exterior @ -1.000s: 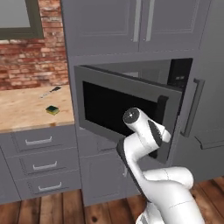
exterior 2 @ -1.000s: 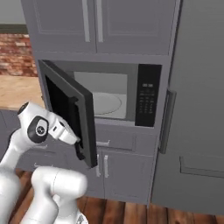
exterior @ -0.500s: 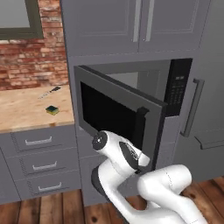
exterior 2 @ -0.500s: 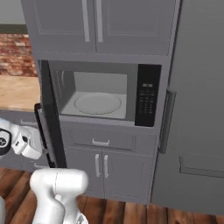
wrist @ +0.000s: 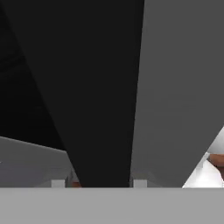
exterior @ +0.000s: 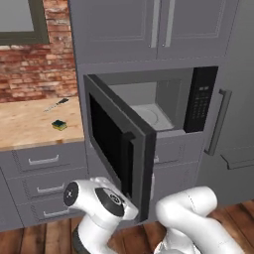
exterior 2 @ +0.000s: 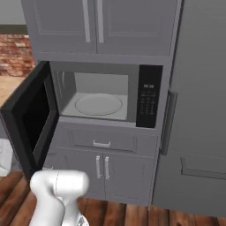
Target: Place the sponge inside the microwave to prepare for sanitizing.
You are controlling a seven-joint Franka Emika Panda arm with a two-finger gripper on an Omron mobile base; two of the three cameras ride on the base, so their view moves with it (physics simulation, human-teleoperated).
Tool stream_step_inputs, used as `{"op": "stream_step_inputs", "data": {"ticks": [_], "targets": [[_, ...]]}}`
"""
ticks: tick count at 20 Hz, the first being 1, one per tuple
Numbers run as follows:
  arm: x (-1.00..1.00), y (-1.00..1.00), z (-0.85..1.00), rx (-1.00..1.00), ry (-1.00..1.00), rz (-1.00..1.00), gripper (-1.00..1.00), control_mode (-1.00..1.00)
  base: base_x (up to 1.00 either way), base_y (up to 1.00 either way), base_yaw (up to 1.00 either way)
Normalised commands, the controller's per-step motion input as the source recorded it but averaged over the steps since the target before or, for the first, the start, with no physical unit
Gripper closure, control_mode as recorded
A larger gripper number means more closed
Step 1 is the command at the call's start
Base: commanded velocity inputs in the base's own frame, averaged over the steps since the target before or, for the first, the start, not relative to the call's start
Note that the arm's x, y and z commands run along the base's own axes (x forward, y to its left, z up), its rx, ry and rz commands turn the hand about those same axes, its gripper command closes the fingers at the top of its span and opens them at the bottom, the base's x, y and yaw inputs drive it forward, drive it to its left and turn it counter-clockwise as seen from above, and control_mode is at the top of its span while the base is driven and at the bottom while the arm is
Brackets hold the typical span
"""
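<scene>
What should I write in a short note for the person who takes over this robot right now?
Gripper: fingers apart, around the door handle; it sits low beside the microwave door.
Sponge: on the wooden counter, left of the microwave, near a thin dark-handled utensil.
Done: door swung wide open; the turntable is bare.
Left: reach the sponge, grasp it, carry it over, set it inside the microwave.

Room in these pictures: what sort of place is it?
A home kitchen, by the look of it: a built-in microwave with its door open, grey cabinets above it, and a wooden counter before a brick wall, with a sponge on it.
</scene>
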Motion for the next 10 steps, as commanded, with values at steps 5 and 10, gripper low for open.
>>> {"op": "stream_step_inputs", "data": {"ticks": [5,10], "targets": [[0.08,0.67,-0.12,0.0,0.0,-0.1,1.0,-1.0,0.0,0.0,0.0],[0.2,0.65,-0.03,0.0,0.0,-0.11,1.0,-1.0,0.0,0.0,0.0]]}}
